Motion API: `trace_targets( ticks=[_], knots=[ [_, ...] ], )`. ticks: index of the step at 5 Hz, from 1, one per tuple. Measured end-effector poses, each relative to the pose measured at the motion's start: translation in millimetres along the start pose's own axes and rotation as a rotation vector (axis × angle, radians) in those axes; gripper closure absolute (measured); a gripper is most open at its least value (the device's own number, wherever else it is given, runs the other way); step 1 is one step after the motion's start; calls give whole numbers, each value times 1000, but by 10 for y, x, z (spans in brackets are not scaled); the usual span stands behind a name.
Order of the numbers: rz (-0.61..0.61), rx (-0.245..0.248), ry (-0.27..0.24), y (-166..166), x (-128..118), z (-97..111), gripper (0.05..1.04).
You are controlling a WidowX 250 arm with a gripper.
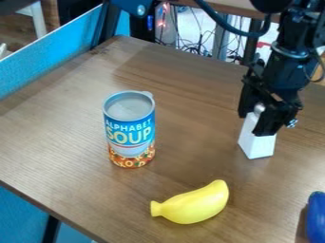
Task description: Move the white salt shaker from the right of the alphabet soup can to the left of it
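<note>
At the right of the table, the black gripper (258, 118) hangs down and is shut on a white block (257, 143), its fingers on either side of the upper part. The block stands close to upright, with a small silvery knob at its top. Whether its base touches the table I cannot tell. A soup can (130, 130) with a blue label stands upright left of centre. Below and between them lies a yellow banana-shaped toy (194, 203), its narrow end to the left.
A blue object (315, 218), cut off by the view's edge, lies at the lower right of the brown wooden table (70, 137). The table's front edge slants across the lower left. Cables (196, 40) and a blue panel (51, 57) are behind and beside it.
</note>
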State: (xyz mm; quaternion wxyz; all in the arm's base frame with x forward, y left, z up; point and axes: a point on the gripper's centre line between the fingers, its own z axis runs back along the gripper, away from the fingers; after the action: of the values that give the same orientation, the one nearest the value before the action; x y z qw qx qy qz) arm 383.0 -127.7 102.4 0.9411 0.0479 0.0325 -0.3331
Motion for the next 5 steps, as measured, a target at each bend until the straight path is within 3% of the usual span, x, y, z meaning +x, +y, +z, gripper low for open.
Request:
trace_targets(
  ticks=[1, 2, 3, 4, 5],
  knots=[
    [17, -45, 19, 18, -61, -7, 453],
    [45, -67, -56, 43, -182, 391, 453],
    [146, -41, -209, 222, -638, 959, 453],
    [252, -8, -304, 476, -1183, 1250, 453],
    [408, 51, -281, 687, -1610, 1241, 453]
  ],
)
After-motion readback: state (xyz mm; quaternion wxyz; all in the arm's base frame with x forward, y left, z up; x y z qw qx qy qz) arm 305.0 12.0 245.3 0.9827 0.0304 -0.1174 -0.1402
